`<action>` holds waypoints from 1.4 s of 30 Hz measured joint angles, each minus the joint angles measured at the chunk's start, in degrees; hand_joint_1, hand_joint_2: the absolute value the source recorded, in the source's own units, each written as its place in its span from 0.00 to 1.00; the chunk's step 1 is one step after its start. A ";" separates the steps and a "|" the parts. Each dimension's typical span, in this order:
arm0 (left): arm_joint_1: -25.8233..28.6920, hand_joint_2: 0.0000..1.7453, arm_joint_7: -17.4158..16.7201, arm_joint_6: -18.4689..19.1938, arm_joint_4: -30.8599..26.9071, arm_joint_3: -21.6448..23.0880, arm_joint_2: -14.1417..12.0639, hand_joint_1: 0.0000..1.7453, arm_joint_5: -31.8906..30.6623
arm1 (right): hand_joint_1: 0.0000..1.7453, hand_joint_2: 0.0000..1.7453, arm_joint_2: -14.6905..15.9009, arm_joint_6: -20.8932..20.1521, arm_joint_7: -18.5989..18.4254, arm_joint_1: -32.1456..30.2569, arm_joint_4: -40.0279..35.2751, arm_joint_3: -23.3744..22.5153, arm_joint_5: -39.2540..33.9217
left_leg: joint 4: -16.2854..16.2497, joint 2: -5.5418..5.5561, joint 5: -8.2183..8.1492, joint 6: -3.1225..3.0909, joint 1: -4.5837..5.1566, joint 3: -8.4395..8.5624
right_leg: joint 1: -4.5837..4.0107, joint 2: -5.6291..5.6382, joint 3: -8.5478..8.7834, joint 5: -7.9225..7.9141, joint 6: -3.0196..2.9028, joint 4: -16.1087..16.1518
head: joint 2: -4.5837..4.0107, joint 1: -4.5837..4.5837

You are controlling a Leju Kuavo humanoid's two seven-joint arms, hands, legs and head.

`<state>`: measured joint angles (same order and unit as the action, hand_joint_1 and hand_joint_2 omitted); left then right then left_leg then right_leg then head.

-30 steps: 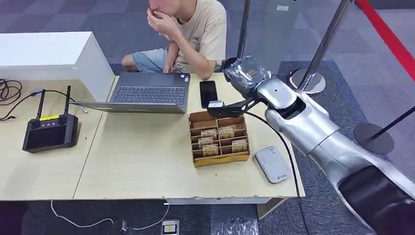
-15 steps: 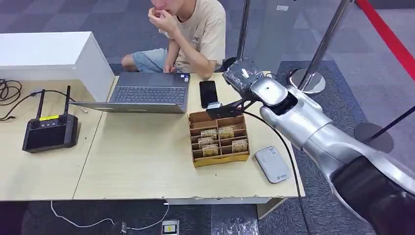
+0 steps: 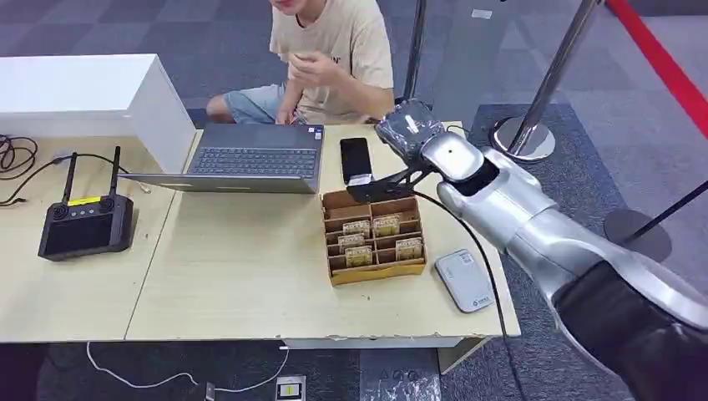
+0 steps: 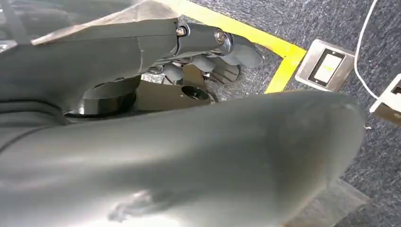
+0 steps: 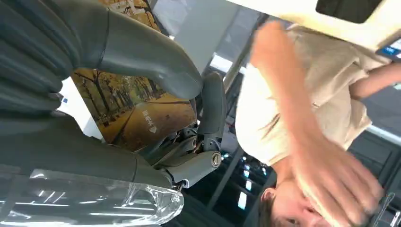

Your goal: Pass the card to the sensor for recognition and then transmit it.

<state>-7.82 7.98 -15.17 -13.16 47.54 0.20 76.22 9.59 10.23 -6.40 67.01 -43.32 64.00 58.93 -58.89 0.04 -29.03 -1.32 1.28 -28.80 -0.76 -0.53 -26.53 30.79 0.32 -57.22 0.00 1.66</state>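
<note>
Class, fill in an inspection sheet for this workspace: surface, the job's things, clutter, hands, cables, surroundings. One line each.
Surface: light wooden table, two tops side by side.
Job's things: card with a tree-lined path picture, held in the right hand; cardboard card box with more cards; white card reader beside the box.
Clutter: open laptop, black phone, black remote controller, white box.
Hands: right hand raised toward the person, gripping the card; left hand hangs over the floor, holding nothing visible.
Cables: black cords at the table's left end; white cable on the floor.
Surroundings: seated person reaching out; metal posts; grey carpet.
</note>
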 joint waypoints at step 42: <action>0.65 0.00 -0.02 0.07 1.11 0.00 -0.35 0.00 0.07 | 0.00 0.00 -1.79 9.61 -0.31 -0.86 0.83 -0.31 1.70 | -0.03 0.00 0.00 0.01 -0.01 0.03 | 0.00 0.00 0.00 0.00 0.00 0.01 | 0.00 -0.02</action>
<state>-7.17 7.96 -15.10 -12.04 47.54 -0.15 76.28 7.80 19.84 -6.71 66.15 -42.49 63.69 60.63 -58.92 0.03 -29.02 -1.31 1.27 -28.77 -0.75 -0.53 -26.53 30.79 0.32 -57.22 0.00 1.64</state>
